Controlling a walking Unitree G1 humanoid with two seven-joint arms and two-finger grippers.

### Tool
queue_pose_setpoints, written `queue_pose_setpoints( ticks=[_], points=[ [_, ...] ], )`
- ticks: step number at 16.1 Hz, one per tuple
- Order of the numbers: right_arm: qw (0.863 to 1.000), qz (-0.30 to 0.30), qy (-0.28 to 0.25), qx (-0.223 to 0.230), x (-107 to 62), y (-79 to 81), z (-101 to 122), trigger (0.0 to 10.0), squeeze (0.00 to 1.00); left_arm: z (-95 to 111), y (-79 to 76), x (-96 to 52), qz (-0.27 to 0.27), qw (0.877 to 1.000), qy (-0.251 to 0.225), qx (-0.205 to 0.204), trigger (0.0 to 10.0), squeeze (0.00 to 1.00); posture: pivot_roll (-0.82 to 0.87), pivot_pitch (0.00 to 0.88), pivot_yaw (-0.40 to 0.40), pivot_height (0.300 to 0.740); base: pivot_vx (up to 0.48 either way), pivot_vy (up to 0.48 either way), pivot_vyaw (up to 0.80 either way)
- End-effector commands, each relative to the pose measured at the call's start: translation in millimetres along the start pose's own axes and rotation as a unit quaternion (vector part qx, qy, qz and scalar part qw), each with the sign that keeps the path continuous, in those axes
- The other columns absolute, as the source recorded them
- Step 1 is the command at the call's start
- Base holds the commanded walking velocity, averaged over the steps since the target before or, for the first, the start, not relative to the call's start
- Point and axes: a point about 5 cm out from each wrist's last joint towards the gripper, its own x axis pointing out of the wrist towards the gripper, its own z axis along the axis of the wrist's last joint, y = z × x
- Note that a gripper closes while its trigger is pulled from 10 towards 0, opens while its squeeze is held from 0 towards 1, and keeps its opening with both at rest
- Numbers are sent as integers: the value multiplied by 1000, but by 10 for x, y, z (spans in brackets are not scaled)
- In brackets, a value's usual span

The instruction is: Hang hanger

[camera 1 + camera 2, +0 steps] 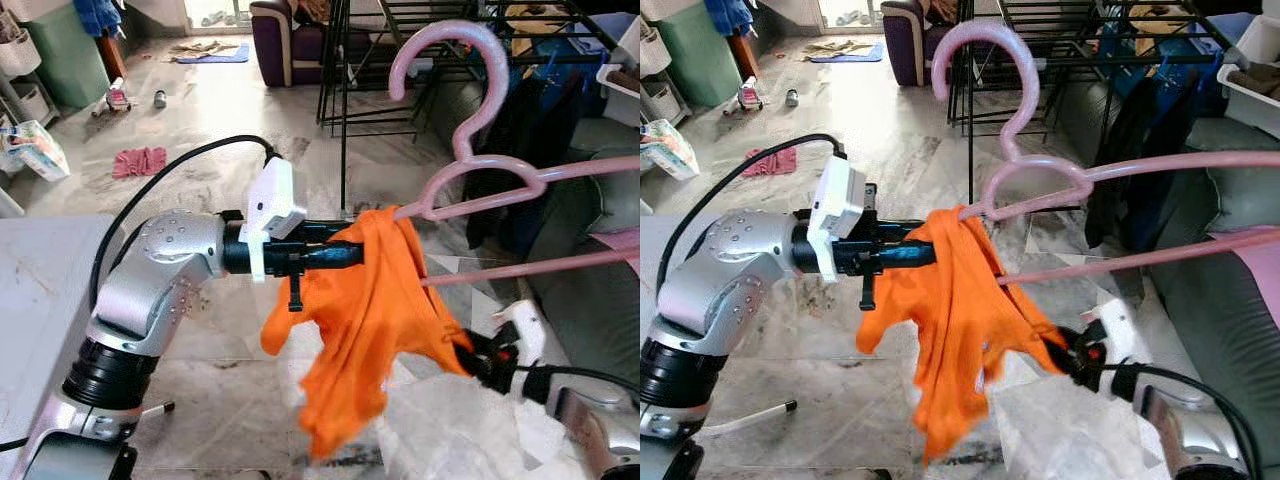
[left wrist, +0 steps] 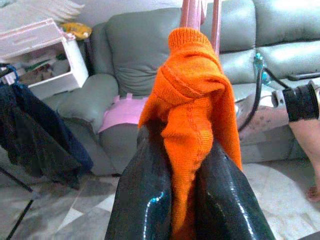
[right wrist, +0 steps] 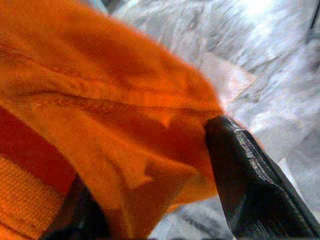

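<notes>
A pink plastic hanger (image 1: 450, 32) hangs in the air with its hook up and its arms running off to the right. An orange knit garment (image 1: 370, 320) is draped over its left end and hangs down. My left gripper (image 1: 352, 252) reaches in from the left, shut on the top fold of the garment right by the hanger's tip. In the left wrist view the orange cloth (image 2: 192, 115) bunches between the two black fingers (image 2: 142, 195). My right gripper (image 1: 467, 352), lower right, is open around the garment's lower edge (image 3: 125, 140).
A black drying rack (image 1: 345, 90) stands behind the hanger, with dark clothes on it. A grey sofa (image 1: 590, 210) lies to the right, a white tabletop (image 1: 40, 290) to the left, and a marble floor below. A person's leg (image 2: 307, 150) stands by the sofa.
</notes>
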Motion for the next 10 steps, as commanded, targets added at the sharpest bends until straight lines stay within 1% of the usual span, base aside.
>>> queue_pose_setpoints(
  ticks=[1, 2, 3, 4, 5, 6, 7, 8, 9, 10],
  points=[
    [998, -49, -43, 13, -109, -140, 152, 0, 0, 33, 55, -135, 20, 1000, -13, -2, 0, 0, 34, 84, -24, 740, 0, 0, 0],
    [989, -115, -93, 15, -180, -296, 315, 0, 0, -107, 70, -252, 39, 999, -4, -38, 0, 0, 32, 82, -24, 740, 0, 0, 0],
    [981, -148, -122, 23, -215, -372, 420, 0, 0, -149, 79, -323, 47, 996, -14, -76, 0, 0, 25, 83, -21, 740, 0, 0, 0],
    [962, -199, -182, 32, -290, -485, 638, 0, 0, -231, 90, -450, 62, 991, -20, -120, 0, 0, 20, 83, -20, 740, 0, 0, 0],
    [947, -213, -237, 36, -347, -521, 879, 0, 0, -333, 87, -550, 78, 987, -9, -140, 0, 0, 20, 83, -21, 740, 0, 0, 0],
    [939, -203, -276, 26, -360, -492, 1105, 0, 0, -433, 97, -622, 102, 982, -5, -156, 0, 0, 19, 81, -23, 740, 0, 0, 0],
    [938, -196, -285, 20, -352, -470, 1170, 0, 0, -472, 89, -637, 105, 982, 1, -158, 0, 0, 18, 79, -25, 740, 0, 0, 0],
    [937, -174, -302, -7, -306, -390, 1358, 0, 0, -631, 72, -681, 124, 977, 15, -173, 0, 0, 16, 74, -30, 740, 0, 0, 0],
    [937, -170, -306, -19, -288, -366, 1419, 0, 0, -712, 67, -696, 134, 974, 21, -180, 0, 0, 15, 72, -32, 740, 0, 0, 0],
    [937, -180, -299, -27, -275, -387, 1429, 0, 0, -768, 38, -695, 133, 973, 23, -187, 0, 0, 7, 70, -36, 740, 0, 0, 0]
  ],
)
